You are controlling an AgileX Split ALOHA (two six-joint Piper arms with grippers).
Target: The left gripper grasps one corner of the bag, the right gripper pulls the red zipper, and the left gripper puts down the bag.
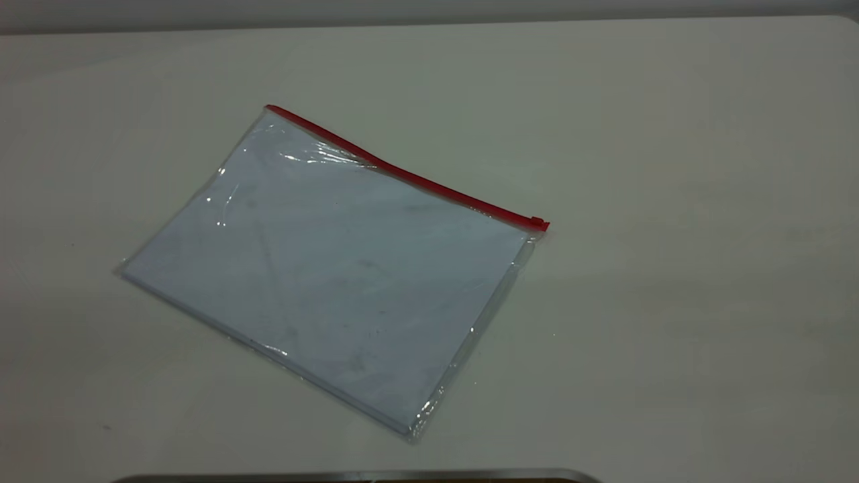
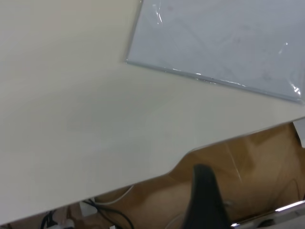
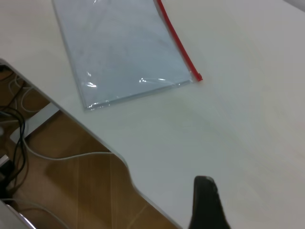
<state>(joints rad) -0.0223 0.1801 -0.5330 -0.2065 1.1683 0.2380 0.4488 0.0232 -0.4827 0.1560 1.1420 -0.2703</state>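
This looks like a robotics lab or test bench rather than a home. A broad, plain off-white table (image 1: 671, 201) with a curved cut-out in its edge fills the view. Below that table edge, the wrist views show a brown wood-pattern floor (image 3: 90, 186), loose black and white cables (image 3: 19, 138) trailing across it, and a pale metal frame bar (image 3: 40, 119) beside the cables.
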